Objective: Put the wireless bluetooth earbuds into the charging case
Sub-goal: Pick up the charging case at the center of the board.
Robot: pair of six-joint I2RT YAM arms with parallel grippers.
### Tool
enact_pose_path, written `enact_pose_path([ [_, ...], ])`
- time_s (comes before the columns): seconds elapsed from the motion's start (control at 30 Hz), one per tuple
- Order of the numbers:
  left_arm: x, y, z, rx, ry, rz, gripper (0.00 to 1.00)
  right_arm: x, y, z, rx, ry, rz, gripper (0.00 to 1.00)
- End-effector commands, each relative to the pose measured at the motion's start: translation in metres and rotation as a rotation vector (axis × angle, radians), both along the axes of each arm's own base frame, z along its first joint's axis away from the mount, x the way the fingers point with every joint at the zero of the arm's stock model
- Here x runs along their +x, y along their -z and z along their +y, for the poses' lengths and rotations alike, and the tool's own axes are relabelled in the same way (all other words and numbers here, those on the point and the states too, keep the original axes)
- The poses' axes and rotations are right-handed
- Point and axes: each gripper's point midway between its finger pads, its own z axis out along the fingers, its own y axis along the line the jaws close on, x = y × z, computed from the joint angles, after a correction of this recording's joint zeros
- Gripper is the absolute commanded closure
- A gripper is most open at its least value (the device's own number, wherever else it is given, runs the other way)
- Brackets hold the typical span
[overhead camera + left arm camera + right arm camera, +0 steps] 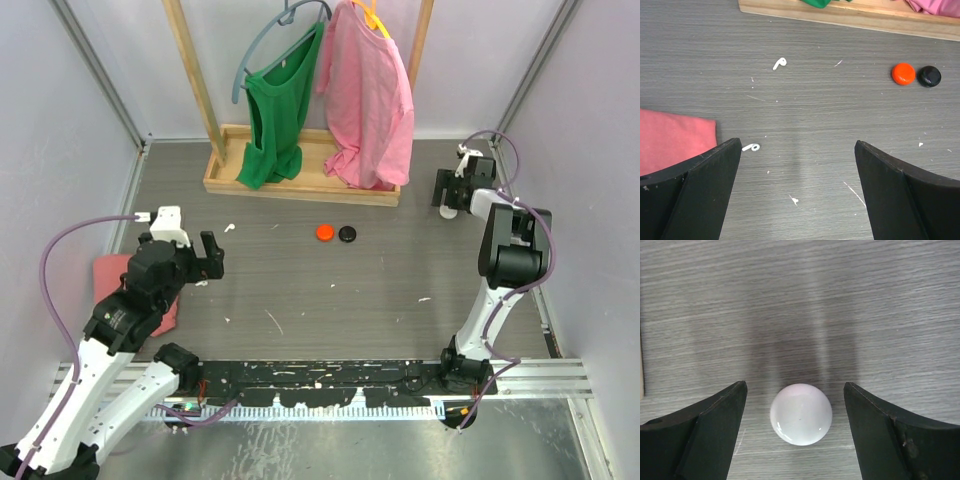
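Shows left gripper (797, 146) wide open, white earbud (752, 147) close by; right gripper (795, 390) wide open, straddling glossy white case (801, 414) without touching.

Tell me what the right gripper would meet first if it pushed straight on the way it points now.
The right gripper points down at the table. Dead ahead, centred between its open jaws, sits the glossy white rounded case. It would likely touch that first, though depth is unclear.

Pink cloth (670, 140): left of the left gripper (797, 145) — cut off by the frame, partly behind its finger.
White round case (801, 414): between the right gripper's (794, 385) fingers — lid seam too faint to tell.
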Motion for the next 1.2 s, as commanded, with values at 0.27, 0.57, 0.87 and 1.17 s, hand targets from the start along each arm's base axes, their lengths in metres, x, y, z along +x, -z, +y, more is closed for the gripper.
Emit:
enact_pose_path([
  [0.27,0.006,-0.011,-0.006,-0.039,0.015,-0.044,0.02,-0.003,-0.012,0.024,0.132,-0.221,0.02,0.18],
  [0.57,0.005,-0.013,-0.008,-0.05,0.028,-0.048,0.02,-0.015,-0.013,0.029,0.158,-0.227,0.047,0.25],
  [0.87,0.005,-0.013,-0.01,-0.056,0.036,-0.047,0.02,-0.026,-0.004,0.028,0.125,-0.224,0.091,0.26],
  [1.17,0.004,-0.012,-0.011,-0.058,0.042,-0.046,0.02,-0.032,0.011,0.026,0.037,-0.221,0.144,0.29],
])
